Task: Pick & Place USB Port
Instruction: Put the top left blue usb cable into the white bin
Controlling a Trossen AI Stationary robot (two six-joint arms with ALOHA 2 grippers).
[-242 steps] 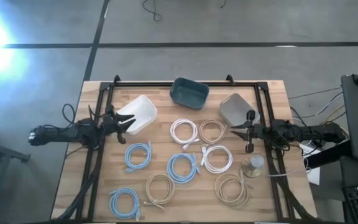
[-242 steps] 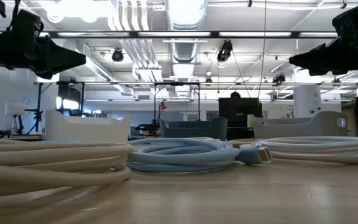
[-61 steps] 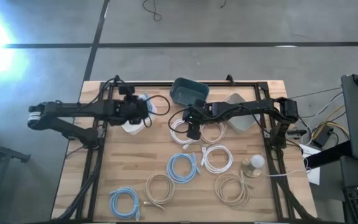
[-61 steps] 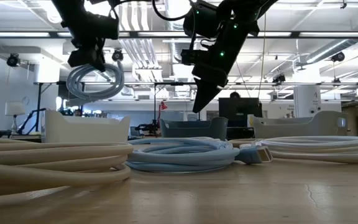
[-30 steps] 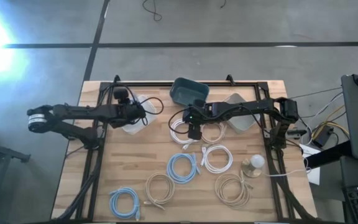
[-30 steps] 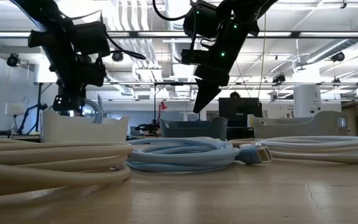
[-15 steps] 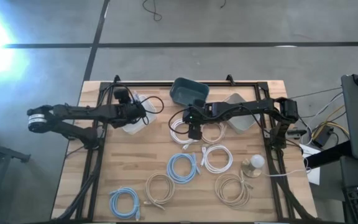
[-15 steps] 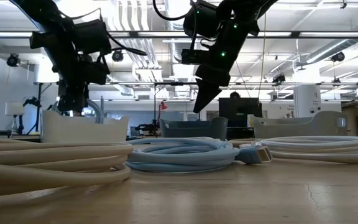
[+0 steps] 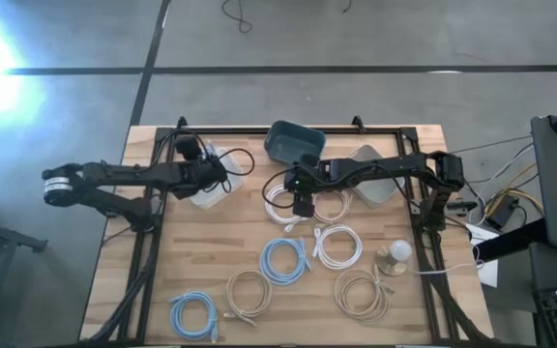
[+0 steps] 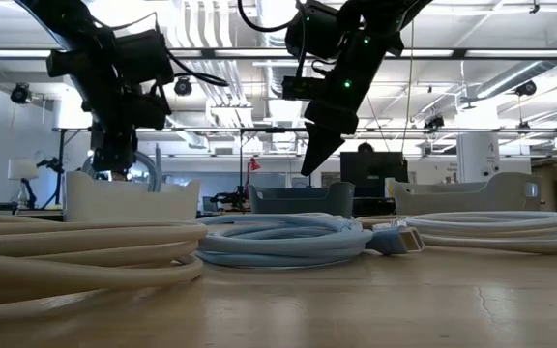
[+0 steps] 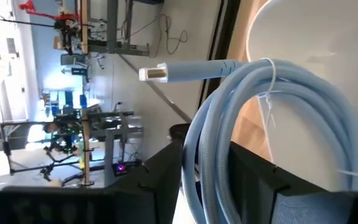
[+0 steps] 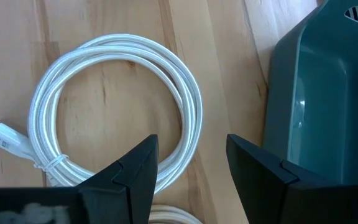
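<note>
A light blue coiled USB cable (image 11: 278, 106) is held in my left gripper over the white bin (image 9: 206, 198) at the table's far left; its loop (image 10: 149, 170) pokes up above the bin wall (image 10: 133, 198). My left gripper (image 9: 216, 176) hangs over this bin, closed, with one finger on each side of the coil. A white cable coil (image 12: 114, 112) lies flat on the wood beside the teal bin (image 12: 328, 106). My right gripper (image 9: 301, 205) hovers above this coil's right edge, open and holding nothing. My left gripper has its fingers (image 11: 166, 174) on either side of the blue coil's strands (image 11: 204, 155), coming from above. The coil fills the gap, and the fingers hold it. The coil hangs from my left gripper over the white bin, its plug (image 11: 154, 73) sticking out sideways.
A grey bin (image 9: 370, 174) stands at the far right behind the right arm. More coiled cables lie on the wood: beige (image 9: 332, 205), white (image 9: 337, 246), blue (image 9: 283, 259), beige (image 9: 248, 293), beige (image 9: 361, 295), blue (image 9: 193, 313). A small round object (image 9: 395, 253) sits at the right.
My left gripper has stayed over the white bin and has crept down slightly. The blue cable has been lifted from the wood and is held over the bin with its loop showing above the wall. My right arm has come down over the white coil.
</note>
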